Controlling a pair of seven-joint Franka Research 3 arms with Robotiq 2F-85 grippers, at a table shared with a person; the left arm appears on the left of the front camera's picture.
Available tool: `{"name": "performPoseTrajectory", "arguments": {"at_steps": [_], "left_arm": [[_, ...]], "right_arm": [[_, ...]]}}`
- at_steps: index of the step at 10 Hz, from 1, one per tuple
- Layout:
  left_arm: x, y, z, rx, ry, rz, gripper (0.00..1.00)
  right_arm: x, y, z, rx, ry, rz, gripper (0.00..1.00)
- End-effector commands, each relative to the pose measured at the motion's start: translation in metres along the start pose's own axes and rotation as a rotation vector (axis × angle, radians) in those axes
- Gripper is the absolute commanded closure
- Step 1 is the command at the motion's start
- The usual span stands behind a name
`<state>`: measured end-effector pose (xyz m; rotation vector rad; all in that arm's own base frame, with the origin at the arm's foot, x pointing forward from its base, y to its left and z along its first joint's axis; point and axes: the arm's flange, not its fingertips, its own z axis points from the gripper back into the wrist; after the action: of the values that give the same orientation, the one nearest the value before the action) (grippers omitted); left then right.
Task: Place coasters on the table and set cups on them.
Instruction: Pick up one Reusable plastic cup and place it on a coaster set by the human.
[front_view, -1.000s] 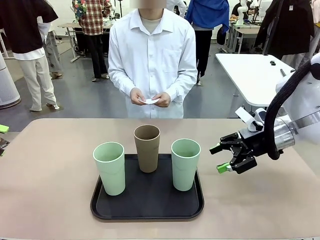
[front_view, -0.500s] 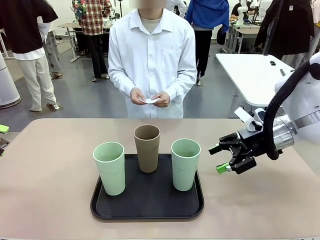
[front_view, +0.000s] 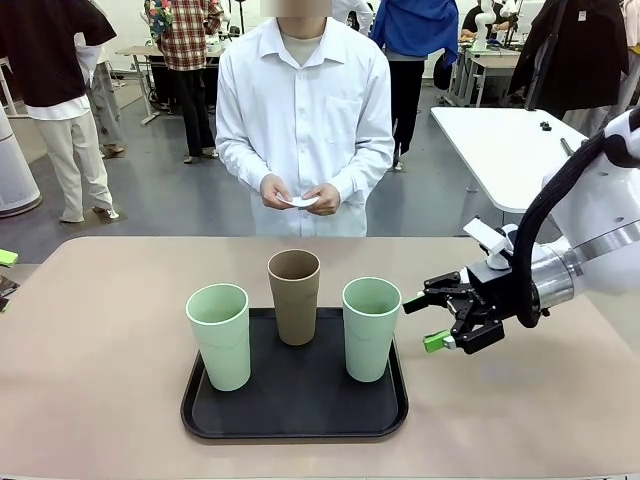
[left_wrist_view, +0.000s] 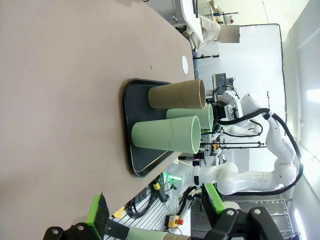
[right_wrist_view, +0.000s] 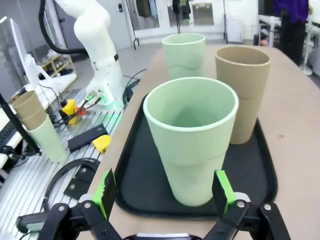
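Both pairs of jaws stand wide apart and hold nothing. We see the right gripper (front_view: 420, 324) low over the table (front_view: 100, 330), just beside the green cup on the right (front_view: 371, 328), with its tips pointing at that cup. From the right wrist we look straight at this cup, and it stands in front of the green pads (right_wrist_view: 106, 192), one pad on each side of it. We cannot tell if a tip touches the cup.

The left gripper (left_wrist_view: 155, 207) hangs well apart from the cups and looks along the table at them.

All three cups stand upright on the black tray (front_view: 296, 408) in the middle of the table. The green cup on the left (front_view: 220, 335) is near the front, and the brown cup (front_view: 294, 295) stands between the two green ones, farther back.

At the far side a person (front_view: 305, 110) stands and holds a small white coaster (front_view: 300, 202) in both hands (front_view: 325, 197), above the table
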<state>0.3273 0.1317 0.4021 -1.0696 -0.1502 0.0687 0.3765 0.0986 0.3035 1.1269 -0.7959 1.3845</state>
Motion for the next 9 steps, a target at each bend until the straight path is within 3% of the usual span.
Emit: {"name": "performPoseTrajectory", "arguments": {"at_steps": [1,9], "left_arm": [[0.000,0.000,0.002,-0.011,-0.010,0.003,0.00],[0.000,0.000,0.002,-0.011,-0.010,0.003,0.00]], "right_arm": [[-0.010,-0.012,-0.004,-0.038,-0.040,0.015,0.00],[-0.024,-0.039,-0.036,-0.006,-0.037,0.026,0.00]]}}
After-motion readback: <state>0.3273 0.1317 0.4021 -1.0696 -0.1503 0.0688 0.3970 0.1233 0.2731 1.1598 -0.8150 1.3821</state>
